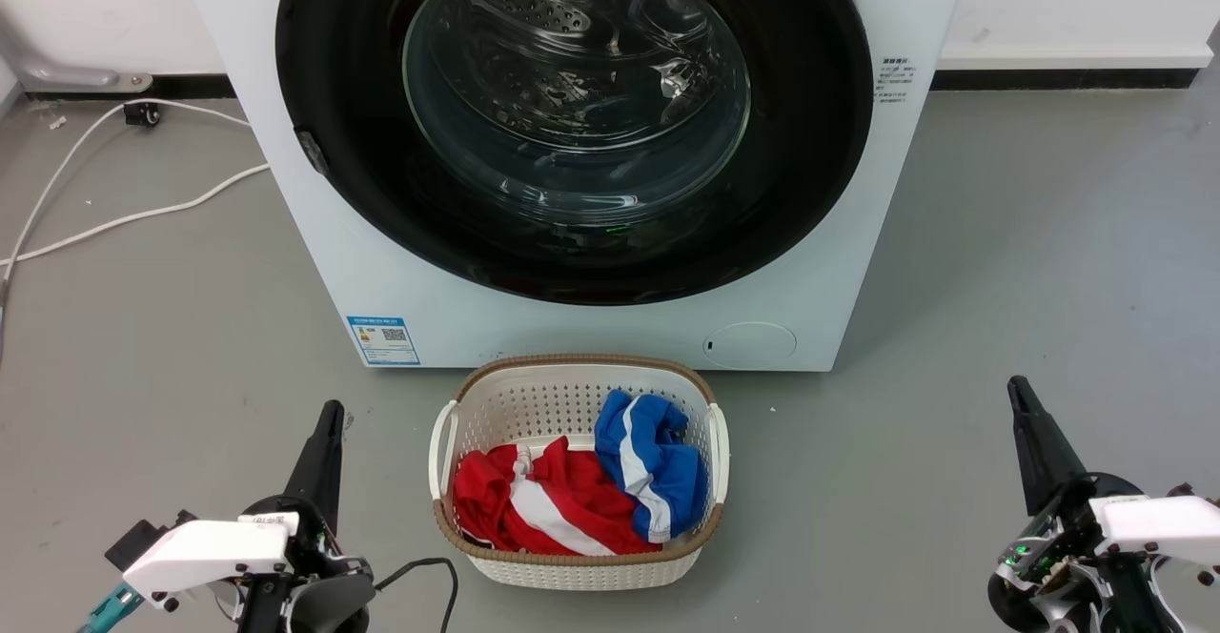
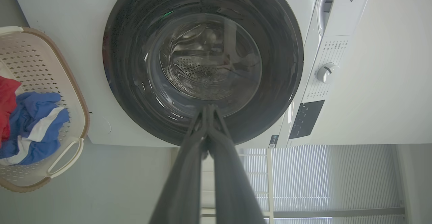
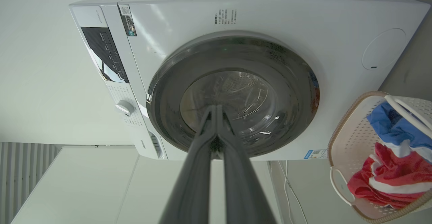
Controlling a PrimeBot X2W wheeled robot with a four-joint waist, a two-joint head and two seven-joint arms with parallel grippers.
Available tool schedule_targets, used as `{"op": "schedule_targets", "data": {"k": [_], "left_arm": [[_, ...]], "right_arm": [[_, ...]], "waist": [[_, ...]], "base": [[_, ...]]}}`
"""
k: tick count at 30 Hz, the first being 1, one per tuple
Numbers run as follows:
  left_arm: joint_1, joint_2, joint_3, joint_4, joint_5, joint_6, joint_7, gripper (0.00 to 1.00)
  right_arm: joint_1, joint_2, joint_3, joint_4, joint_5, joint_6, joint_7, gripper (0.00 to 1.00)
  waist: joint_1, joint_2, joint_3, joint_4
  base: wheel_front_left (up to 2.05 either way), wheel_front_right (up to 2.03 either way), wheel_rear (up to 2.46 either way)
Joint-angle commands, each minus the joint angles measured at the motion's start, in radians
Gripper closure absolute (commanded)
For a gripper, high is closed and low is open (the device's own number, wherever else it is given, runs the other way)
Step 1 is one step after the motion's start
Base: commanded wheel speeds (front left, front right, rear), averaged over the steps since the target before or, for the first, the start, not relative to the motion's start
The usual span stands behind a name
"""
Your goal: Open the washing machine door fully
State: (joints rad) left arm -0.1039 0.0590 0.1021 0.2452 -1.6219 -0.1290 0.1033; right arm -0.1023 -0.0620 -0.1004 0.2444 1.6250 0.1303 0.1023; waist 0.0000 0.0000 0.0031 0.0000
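Low at seven o'clock of the head view, our left claw [image 1: 331, 414] hangs over the floor [image 1: 191, 328], its two dark fingers pressed together with nothing between them. Right claw [image 1: 1019, 393], at five o'clock: same, tips meeting, empty. Both point toward twelve, at the washing machine [image 1: 858, 233], and both stand well apart from it.

Between the claws, at six o'clock: white laundry basket [image 1: 534, 409], red and blue clothes [image 1: 562, 490] inside, its far rim just short of the machine's front.

Beyond it is the washing machine door [image 1: 572, 118], a big black ring with clear glass at centre. It lies flush on the white front all round; neither wrist view shows a gap at its edge. A small grey notch [image 1: 310, 150] sits on the door's rim at nine o'clock. We take it for the catch, though it is too small to be sure.

Progress, as we judge it: none yet. Door shut, untouched. Left to do: bring one claw to the rim, likely at that notch, release the door, then swing it wide. The basket may crowd the approach.
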Motion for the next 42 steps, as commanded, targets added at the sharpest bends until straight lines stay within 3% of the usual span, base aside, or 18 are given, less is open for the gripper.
{"op": "schedule_targets", "data": {"k": [1,2,13,20,42], "left_arm": [[-0.009,0.000,0.002,0.001,0.006,-0.003,0.004,1.00],[0.000,0.000,0.000,0.000,0.000,0.000,0.000,0.00],[0.015,-0.005,-0.061,-0.009,0.012,0.001,-0.042,0.00],[0.007,0.005,-0.113,-0.042,0.089,0.000,-0.075,0.00],[0.005,0.002,-0.165,-0.110,0.660,0.008,-0.165,0.00]], "right_arm": [[-0.012,0.003,-0.002,0.002,-0.008,0.001,0.003,1.00],[0.000,0.000,0.000,0.000,0.000,0.000,0.000,0.00],[0.034,0.003,0.030,-0.012,-0.033,0.000,-0.034,0.00],[0.045,-0.010,0.054,-0.035,-0.114,0.000,-0.071,0.00],[0.071,-0.015,0.099,-0.140,-0.669,0.001,-0.130,0.00]], "waist": [[0.0000,0.0000,0.000,0.000],[0.0000,0.0000,0.000,0.000],[0.0001,0.0000,-0.001,0.000],[0.0001,0.0000,-0.002,0.000],[0.0001,0.0000,-0.006,-0.003]], "base": [[0.00,0.00,0.00],[0.00,0.00,0.00],[0.00,0.00,0.00],[0.00,0.00,0.00],[0.00,0.00,0.00]]}}
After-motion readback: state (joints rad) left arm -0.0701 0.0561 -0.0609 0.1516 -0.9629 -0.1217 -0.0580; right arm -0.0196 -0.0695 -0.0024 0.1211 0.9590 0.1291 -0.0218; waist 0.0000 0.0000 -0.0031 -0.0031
